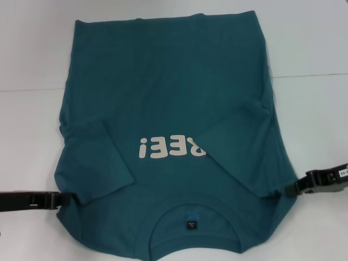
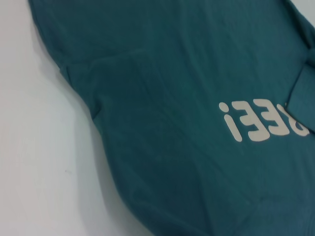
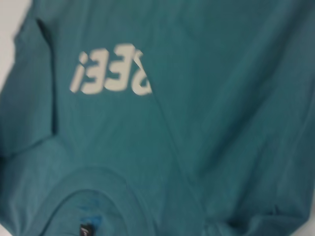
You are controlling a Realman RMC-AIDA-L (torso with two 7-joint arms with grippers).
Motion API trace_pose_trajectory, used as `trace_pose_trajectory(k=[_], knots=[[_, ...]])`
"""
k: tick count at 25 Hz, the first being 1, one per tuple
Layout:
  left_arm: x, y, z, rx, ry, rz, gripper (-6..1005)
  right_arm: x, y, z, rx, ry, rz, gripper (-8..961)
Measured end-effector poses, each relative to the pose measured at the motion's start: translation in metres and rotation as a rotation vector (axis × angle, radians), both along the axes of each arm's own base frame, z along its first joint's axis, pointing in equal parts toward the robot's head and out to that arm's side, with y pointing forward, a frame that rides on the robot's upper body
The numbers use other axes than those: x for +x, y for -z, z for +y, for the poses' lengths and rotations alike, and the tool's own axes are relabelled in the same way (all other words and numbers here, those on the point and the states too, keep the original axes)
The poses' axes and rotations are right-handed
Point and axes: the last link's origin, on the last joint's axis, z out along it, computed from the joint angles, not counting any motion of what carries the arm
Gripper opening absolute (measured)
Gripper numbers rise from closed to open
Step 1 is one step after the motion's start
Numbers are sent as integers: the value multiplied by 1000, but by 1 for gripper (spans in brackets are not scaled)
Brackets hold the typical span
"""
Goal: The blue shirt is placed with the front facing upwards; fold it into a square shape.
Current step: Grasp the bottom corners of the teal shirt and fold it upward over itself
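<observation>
Flat btwn both grippers: blue shirt

We see the blue shirt spread front-up on the white tabletop, its collar nearest us and its hem at the far side. The white lettering reads upside down from here, and its right end is covered by the right sleeve, which lies folded inward across the chest. The left sleeve is likewise folded onto the body. A small dark label sits inside the neckline. The left gripper rests low at the shirt's left shoulder edge, the right gripper at the right shoulder edge; both their jaws are closed on the cloth.
</observation>
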Motion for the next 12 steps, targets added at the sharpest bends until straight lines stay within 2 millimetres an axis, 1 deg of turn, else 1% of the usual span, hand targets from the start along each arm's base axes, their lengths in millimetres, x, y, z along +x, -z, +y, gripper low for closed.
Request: trace_pose_trajectory(k=[3,12], knots=[[-6,-1,-1,16,-11,-20,1,-2,-2,-1,34,-21,60,49],[-12,-1,-4,39,-13,-78,0,-3,-12,-7,106,-61,174,50]])
